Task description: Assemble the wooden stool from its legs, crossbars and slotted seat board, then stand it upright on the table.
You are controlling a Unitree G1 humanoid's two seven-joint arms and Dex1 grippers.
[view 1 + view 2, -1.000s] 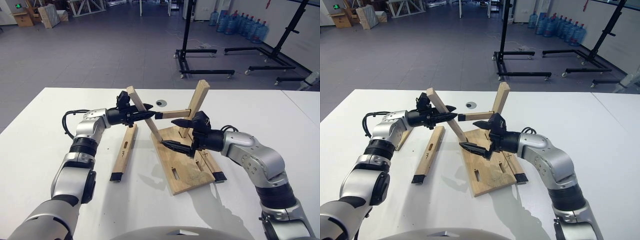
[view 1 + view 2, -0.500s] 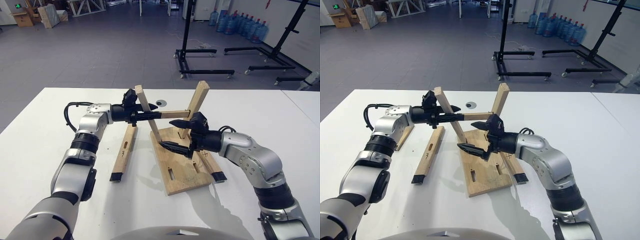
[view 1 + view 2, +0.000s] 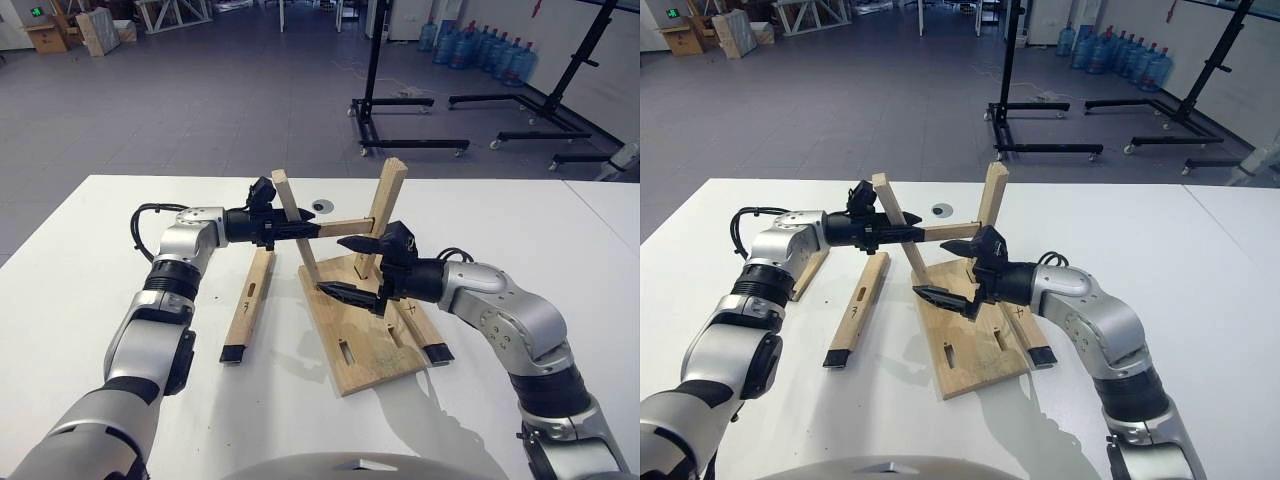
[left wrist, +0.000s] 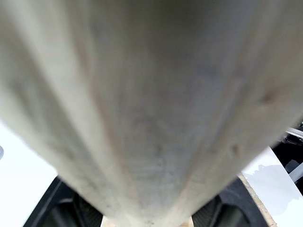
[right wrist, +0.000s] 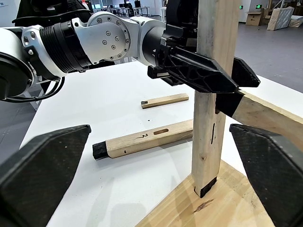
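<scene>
The left gripper (image 3: 308,230) is clamped on a tilted stool leg (image 3: 284,197). From beyond its fingertips a crossbar (image 3: 348,227) runs on to a second leg (image 3: 388,195). The right gripper (image 3: 330,264), jaws spread wide and empty, hovers between both legs, well above the slotted seat board (image 3: 360,345). The second leg stands straighter than half a second ago.

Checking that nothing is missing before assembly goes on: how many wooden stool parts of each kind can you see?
Legs: 4, two raised, two lying flat
Crossbars: 2, one joined, one loose
Seat board: 1
Total: 7
</scene>
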